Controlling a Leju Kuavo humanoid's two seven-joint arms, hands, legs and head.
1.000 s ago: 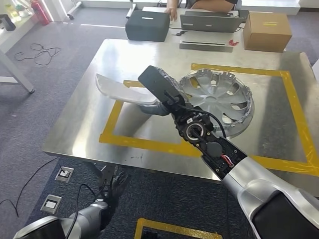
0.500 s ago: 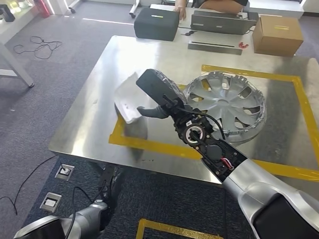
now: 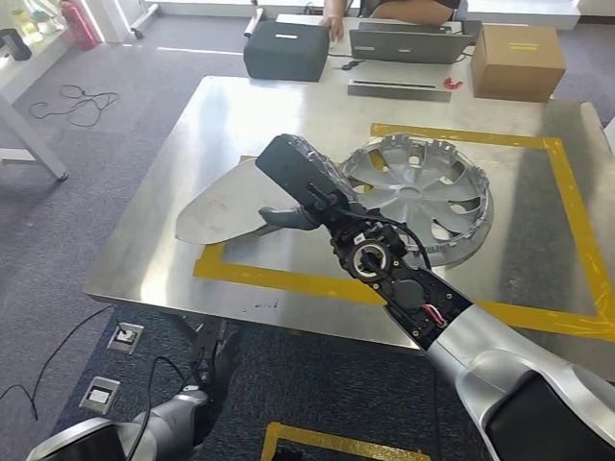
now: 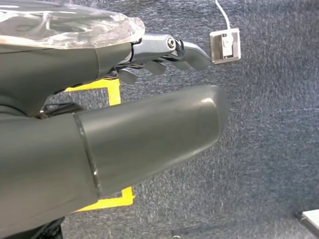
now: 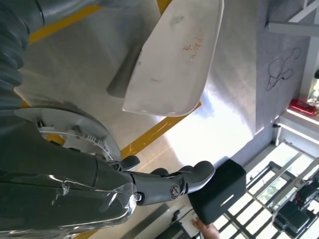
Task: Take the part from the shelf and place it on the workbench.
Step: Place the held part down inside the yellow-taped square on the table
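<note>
Fingers of the left hand [image 3: 216, 357] hung loose, holding nothing, low by the floor. The right hand [image 3: 294, 192] held the white part [image 3: 221, 204] over the counter [image 3: 217, 106], beside the wheel cover [image 3: 421, 184].

Bright daylight washes the steel workbench [image 3: 217, 115], throwing broad glare across its far-left side. The white part [image 3: 217, 206] casts a soft shadow beneath itself onto the workbench. Views are sharp; close hand surfaces look slightly soft.
</note>
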